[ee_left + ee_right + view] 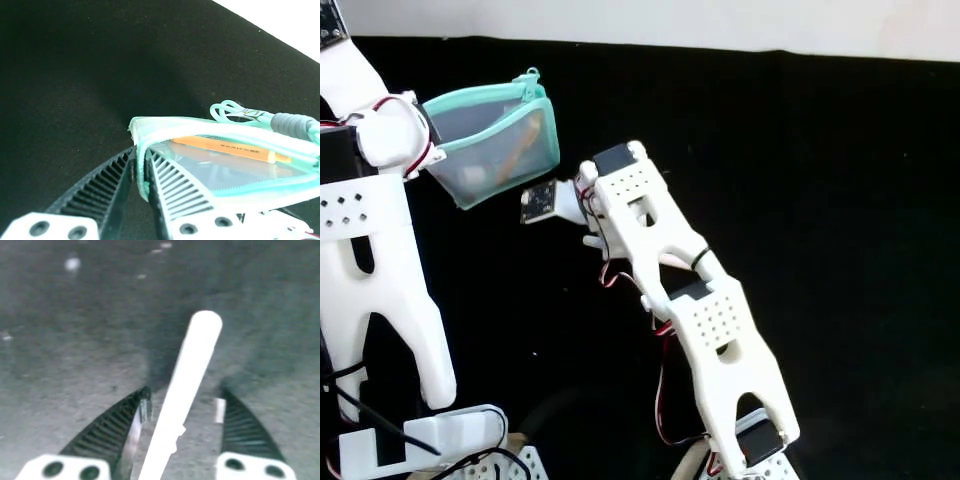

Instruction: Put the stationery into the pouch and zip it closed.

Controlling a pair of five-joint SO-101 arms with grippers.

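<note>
My left gripper [139,152] is shut on one end of the teal mesh pouch [225,175] and holds it up off the black table. The pouch mouth is open, and an orange pencil [225,147] lies inside. Its zipper pull with a teal cord [235,111] sits at the far end. In the high view the pouch [495,140] hangs at the top left beside the left arm. My right gripper [182,395] is open and low over the table. A white pen [192,360] lies between its fingers, with a gap on each side. The right arm [650,230] is to the right of the pouch.
Black cloth [820,200] covers the table out to the right and back. A white wall strip [720,20] runs along the far edge. Red and black cables [665,400] hang by the arm bases at the front.
</note>
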